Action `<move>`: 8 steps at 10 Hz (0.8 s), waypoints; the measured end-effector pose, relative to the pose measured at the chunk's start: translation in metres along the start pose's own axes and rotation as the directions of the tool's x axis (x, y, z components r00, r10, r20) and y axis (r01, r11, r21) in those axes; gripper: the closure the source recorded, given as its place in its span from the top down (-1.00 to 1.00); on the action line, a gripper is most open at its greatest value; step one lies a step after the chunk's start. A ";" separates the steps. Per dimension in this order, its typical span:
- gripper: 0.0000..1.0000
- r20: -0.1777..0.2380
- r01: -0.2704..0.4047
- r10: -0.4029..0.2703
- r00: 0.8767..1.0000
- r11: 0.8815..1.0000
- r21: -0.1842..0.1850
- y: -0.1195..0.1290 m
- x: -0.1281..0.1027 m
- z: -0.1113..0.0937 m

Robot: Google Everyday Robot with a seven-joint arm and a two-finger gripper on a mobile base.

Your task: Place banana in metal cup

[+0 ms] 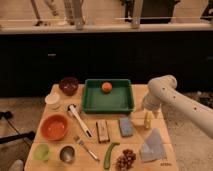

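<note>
From where I stand, the white arm reaches in from the right of the green tray (107,100). Its pincer (145,110) hangs spread just off the tray's front right corner, directly over the banana (148,120), which lies on the tabletop (82,163).

The metal cup (67,153) stands well apart, off the tray's front left. Between the two, in front of the tray, lie:
- a blue sponge (125,126)
- a brown block (102,131)
- a fork (86,147)
- a white spoon (79,120)
- a cucumber (110,154)

I count three cups: the metal cup, a light-green cup (42,151) just beside it and a white cup (52,99) left of the tray. There are two bowls, an orange bowl (54,126) and a dark red bowl (68,85). One orange fruit (106,86) sits inside the tray. Grapes (125,160) and a grey cloth (152,146) lie front right.
</note>
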 end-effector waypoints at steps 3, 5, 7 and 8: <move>0.60 0.020 -0.023 0.024 1.000 0.999 -0.024 0.016 0.009 0.011; 0.60 0.038 -0.032 0.033 0.999 0.999 -0.040 0.026 0.008 0.015; 0.60 0.045 -0.038 0.040 0.998 0.998 -0.048 0.030 0.007 0.015; 0.60 0.049 -0.046 0.049 0.998 0.998 -0.052 0.035 0.010 0.018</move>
